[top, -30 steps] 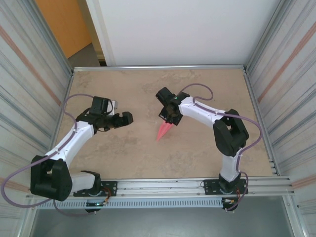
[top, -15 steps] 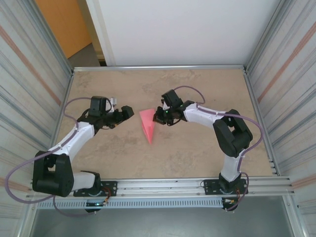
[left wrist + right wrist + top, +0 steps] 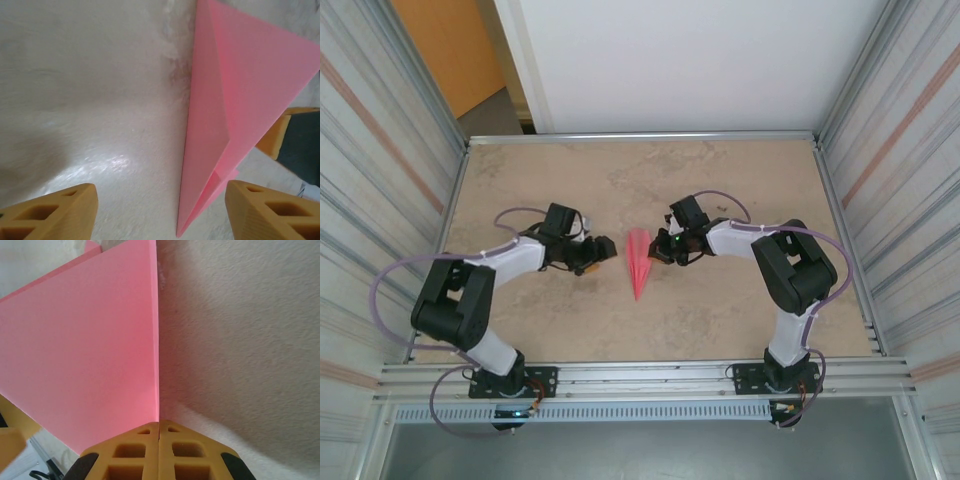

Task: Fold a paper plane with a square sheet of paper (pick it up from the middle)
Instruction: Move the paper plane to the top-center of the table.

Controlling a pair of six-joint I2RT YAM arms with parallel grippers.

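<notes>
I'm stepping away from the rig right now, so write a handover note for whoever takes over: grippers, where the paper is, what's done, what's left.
Grippers: the right gripper is shut on one edge of the paper plane. The left gripper is open, facing the plane from the other side and not touching it.
Where: near the middle of the table, nose toward the arm bases.
Done: the sheet is folded into a narrow dart.
Left: probably a left-gripper grip for a last crease or handover.
</notes>
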